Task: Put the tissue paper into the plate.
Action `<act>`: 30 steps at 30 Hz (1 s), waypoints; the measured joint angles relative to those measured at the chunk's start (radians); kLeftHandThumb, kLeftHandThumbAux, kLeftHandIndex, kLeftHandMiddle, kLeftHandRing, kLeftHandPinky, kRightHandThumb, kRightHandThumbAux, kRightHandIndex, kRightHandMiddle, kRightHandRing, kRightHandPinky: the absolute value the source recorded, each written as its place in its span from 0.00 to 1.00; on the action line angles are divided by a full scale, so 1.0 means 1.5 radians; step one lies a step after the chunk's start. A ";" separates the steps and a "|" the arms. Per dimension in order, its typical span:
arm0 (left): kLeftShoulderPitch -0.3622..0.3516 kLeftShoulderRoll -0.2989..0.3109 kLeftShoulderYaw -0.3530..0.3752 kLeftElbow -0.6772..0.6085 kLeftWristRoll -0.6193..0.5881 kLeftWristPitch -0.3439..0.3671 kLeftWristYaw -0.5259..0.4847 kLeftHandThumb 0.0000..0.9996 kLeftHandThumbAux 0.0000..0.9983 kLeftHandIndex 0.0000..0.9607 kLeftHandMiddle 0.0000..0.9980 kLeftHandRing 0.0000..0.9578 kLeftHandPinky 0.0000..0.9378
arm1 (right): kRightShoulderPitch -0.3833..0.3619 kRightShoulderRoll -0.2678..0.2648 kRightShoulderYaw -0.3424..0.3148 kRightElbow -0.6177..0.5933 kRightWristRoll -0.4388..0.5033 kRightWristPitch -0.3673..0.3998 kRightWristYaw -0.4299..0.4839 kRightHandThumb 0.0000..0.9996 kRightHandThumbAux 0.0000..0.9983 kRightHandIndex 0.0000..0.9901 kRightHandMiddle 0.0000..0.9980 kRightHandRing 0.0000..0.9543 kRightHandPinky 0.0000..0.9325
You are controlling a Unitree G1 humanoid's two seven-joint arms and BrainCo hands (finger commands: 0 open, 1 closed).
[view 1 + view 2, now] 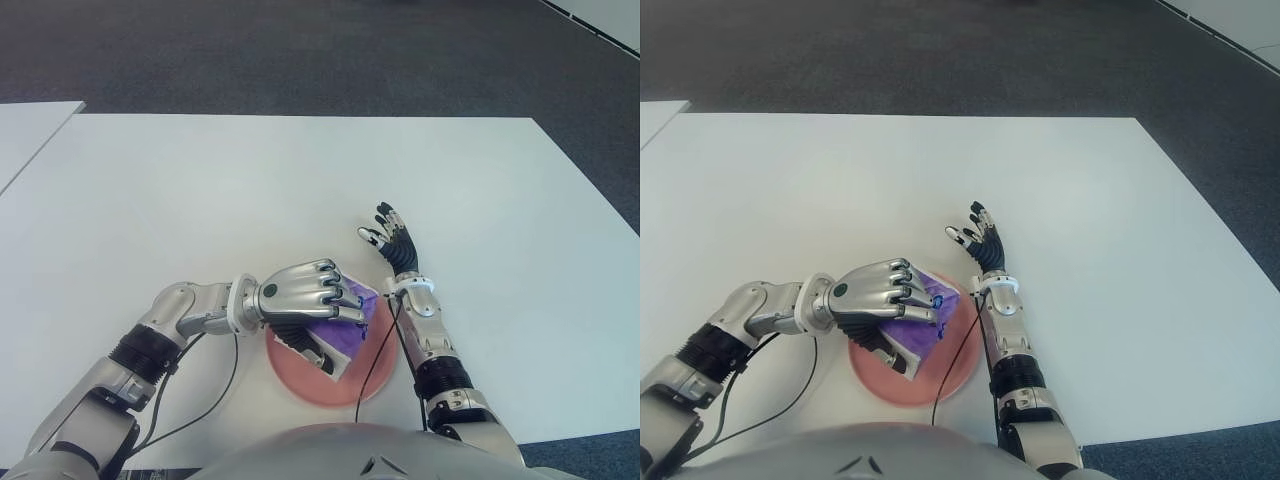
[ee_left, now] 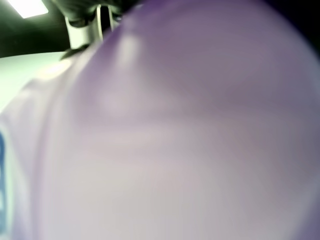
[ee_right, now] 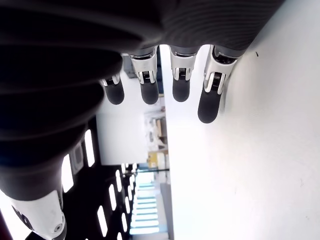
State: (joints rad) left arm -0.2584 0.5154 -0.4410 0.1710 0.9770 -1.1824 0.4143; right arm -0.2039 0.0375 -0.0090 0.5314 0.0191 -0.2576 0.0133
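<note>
- The left hand (image 1: 305,290) is over the plate (image 1: 372,385), its fingers curled round the tissue pack (image 1: 350,325) and grasping it.
- The pack is purple, with a white end showing below the palm; it sits above the plate's far-left part, and whether it touches the plate cannot be told.
- In the left wrist view the pack (image 2: 190,130) fills nearly the whole frame.
- The plate is pink and round, on the white table (image 1: 300,180), at its near edge.
- The right hand (image 1: 393,240) shows just beyond the plate's right rim, fingers straight and spread, holding nothing.
</note>
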 measured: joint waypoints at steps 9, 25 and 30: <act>-0.019 -0.017 0.001 0.033 -0.013 -0.032 0.003 0.72 0.70 0.46 0.79 0.84 0.84 | 0.003 0.002 0.005 -0.003 -0.003 0.000 -0.004 0.01 0.72 0.04 0.05 0.00 0.00; 0.018 -0.016 0.039 -0.056 0.035 0.080 -0.030 0.13 0.54 0.02 0.02 0.01 0.01 | 0.001 0.009 0.005 0.011 -0.010 -0.012 -0.022 0.01 0.72 0.07 0.07 0.02 0.00; 0.037 -0.006 0.039 -0.072 0.058 0.120 -0.030 0.07 0.48 0.00 0.00 0.00 0.00 | 0.001 0.010 0.004 0.015 -0.009 -0.018 -0.022 0.00 0.73 0.07 0.07 0.01 0.00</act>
State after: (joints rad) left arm -0.2032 0.5066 -0.3818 0.0624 1.0646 -1.0018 0.3692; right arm -0.2024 0.0518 -0.0030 0.5535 0.0050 -0.2839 -0.0194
